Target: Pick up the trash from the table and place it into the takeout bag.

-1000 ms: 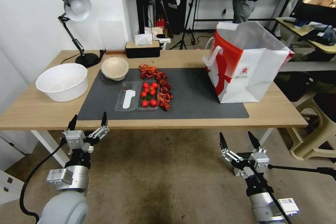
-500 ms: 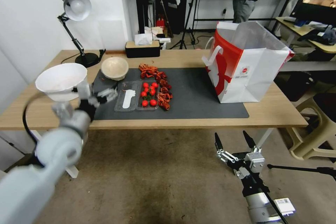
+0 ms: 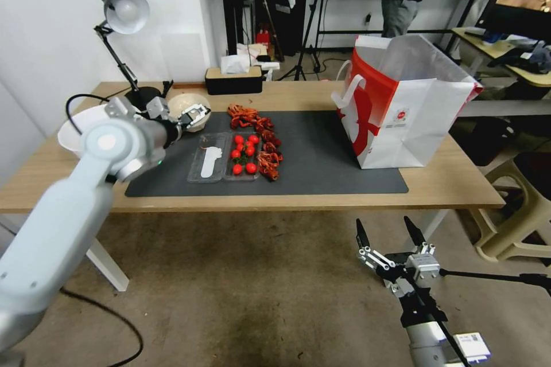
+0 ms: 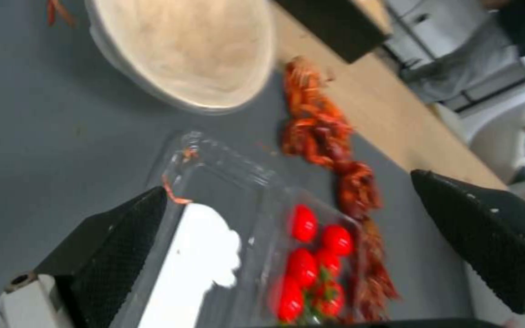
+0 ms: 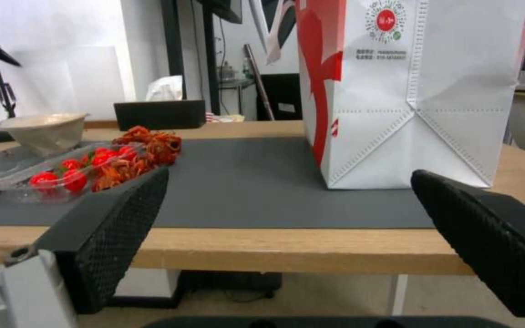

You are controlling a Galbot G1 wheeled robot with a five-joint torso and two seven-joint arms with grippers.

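Note:
On the table (image 3: 447, 183), the trash lies on the dark grey mat (image 3: 321, 155): a beige bowl (image 3: 195, 104) (image 4: 183, 45) (image 5: 43, 130), a clear plastic box holding red tomatoes (image 3: 244, 155) (image 4: 311, 255) (image 5: 62, 175) and a white scoop (image 3: 210, 161), and a string of red shell scraps (image 3: 264, 140) (image 4: 323, 127). My left gripper (image 3: 188, 116) (image 4: 287, 187) hovers open over the box's far end, just beside the bowl. The takeout bag (image 3: 413, 109) (image 5: 433, 91) stands upright and open at the mat's right end. My right gripper (image 3: 384, 229) (image 5: 290, 175) is open, below the table's front edge.
A large white basin (image 3: 74, 126) sits at the table's left, partly behind my left arm. A desk lamp (image 3: 123, 11) and a black tissue box (image 3: 233, 80) stand along the back edge. A beige stool (image 3: 516, 206) is to the right of the table.
My left arm rose from below the table's front edge and reached over the mat to the bowl and clear box. The right gripper stayed low, shifting only slightly.

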